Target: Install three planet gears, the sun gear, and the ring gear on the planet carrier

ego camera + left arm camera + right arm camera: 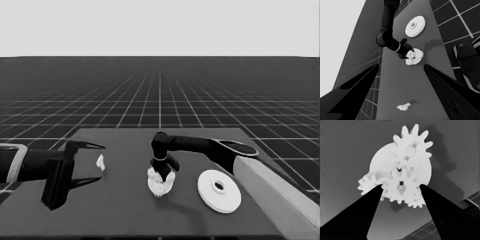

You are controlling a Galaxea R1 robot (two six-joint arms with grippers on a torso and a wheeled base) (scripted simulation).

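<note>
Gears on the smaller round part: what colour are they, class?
White, like the smaller round part beneath the gears; right wrist view shows it best.

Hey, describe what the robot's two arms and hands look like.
Both arms are black near the hand and pale grey farther back. The right arm shows a broad grey, box-like section with a dark oval joint; the left arm has a pale band around its black body. Each hand, left and right, ends in two long, pointed black fingers. No cables or markings show.
</note>
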